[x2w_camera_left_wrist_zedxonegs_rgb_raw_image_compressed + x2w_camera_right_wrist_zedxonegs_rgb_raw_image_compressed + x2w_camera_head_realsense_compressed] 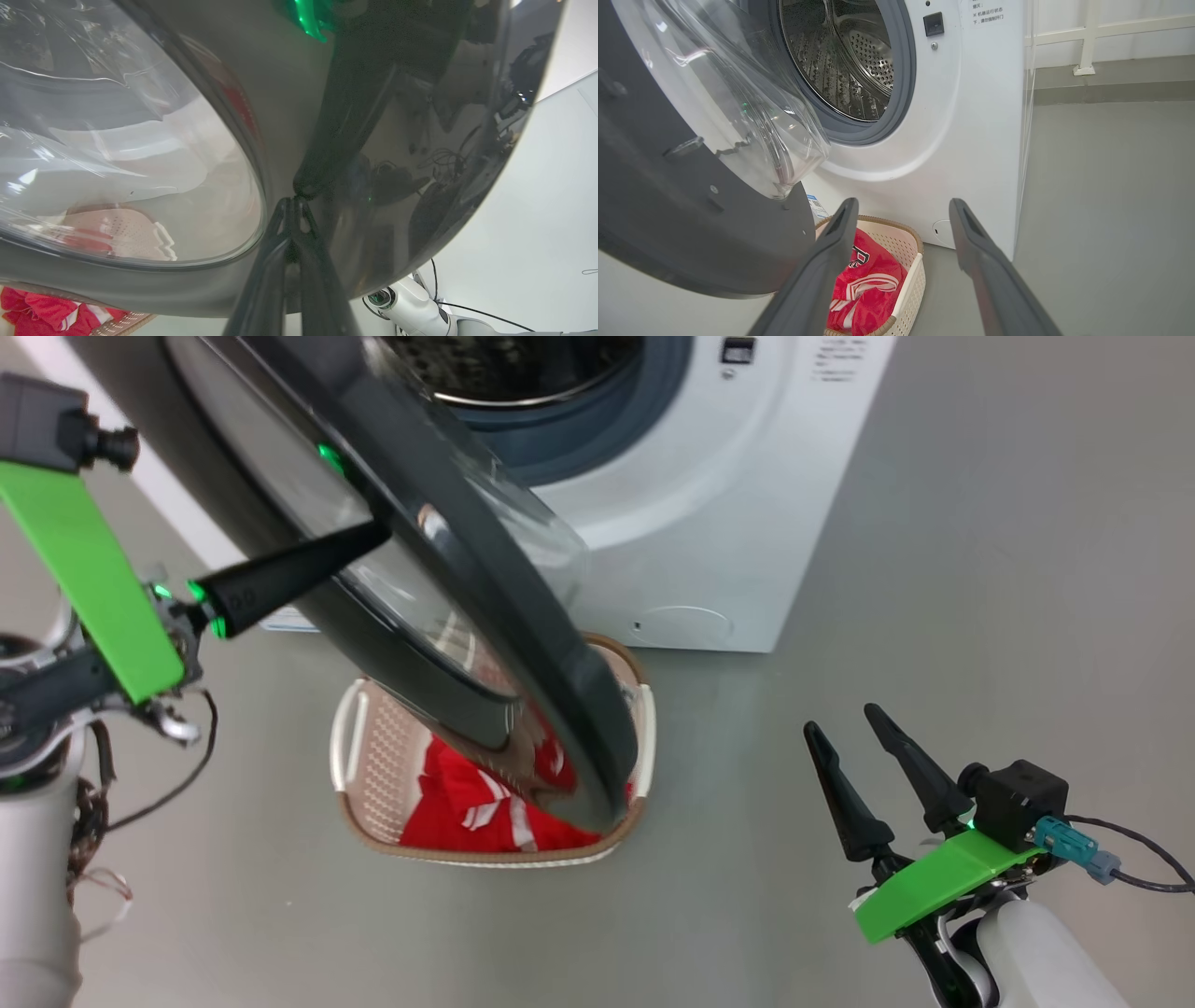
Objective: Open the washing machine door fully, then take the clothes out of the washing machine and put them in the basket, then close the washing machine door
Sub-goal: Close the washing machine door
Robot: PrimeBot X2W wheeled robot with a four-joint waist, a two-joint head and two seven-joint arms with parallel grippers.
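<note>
The washing machine door [439,569] stands partly swung out over the basket [359,756], its glossy black rim [397,140] close in the left wrist view and its glass bulge [752,102] facing the drum. My left gripper [378,534] is shut, its joined tips [294,200] pressed against the door's outer face. The red clothes [467,812] lie in the basket [915,275], with the clothes [868,284] seen between my right fingers. My right gripper [845,719] hangs open and empty at the lower right, off the machine. The washing machine [728,523] shows a bare steel drum [845,56].
Grey floor [980,569] stretches to the right of the machine. A white wall rail [1087,46] runs behind it. Loose cables [177,775] hang from my left arm.
</note>
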